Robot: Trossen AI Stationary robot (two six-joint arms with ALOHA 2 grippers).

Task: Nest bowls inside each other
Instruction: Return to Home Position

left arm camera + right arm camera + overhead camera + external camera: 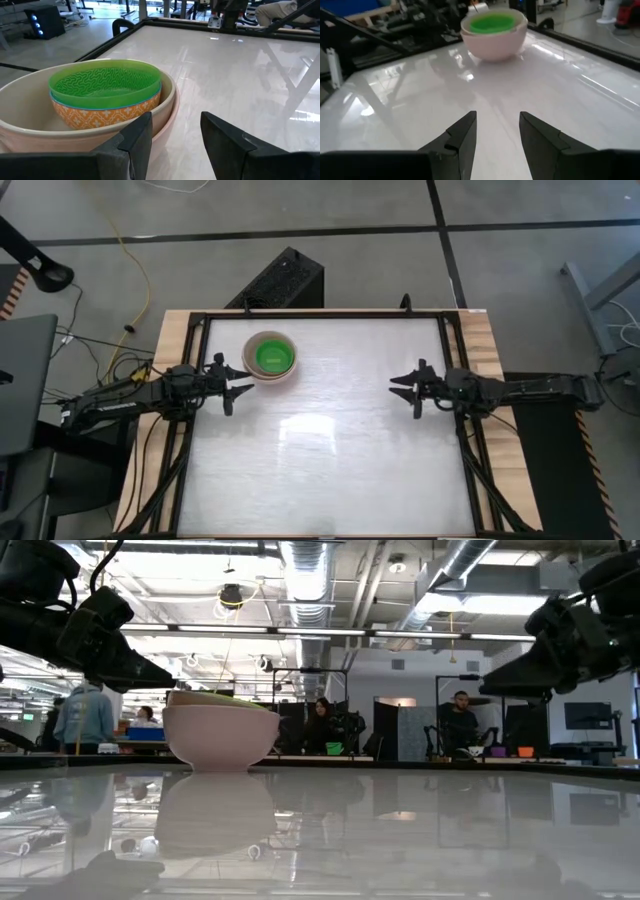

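Bowl stack (270,358) sits at the far left part of the white table (330,470). The green bowl (105,82) is on top, inside the orange patterned bowl (100,116), and all of it sits in the pale pink bowl (30,127). A thin blue rim (115,106) shows between green and orange; a grey-beige bowl is visible between orange and pink.

Nesting looks done, so the step in hand is the retreat.

- **Left gripper** (238,388): empty, fingers spread moderately, just beside the pink bowl's rim on the near side.
- **Right gripper** (404,390): also empty and parted, well apart from the stack at the table's right.

To do it well, the left arm should lift first, then pull back — a sideways sweep could clip the rim and shove the stack. The right arm has a free path and can simply withdraw.
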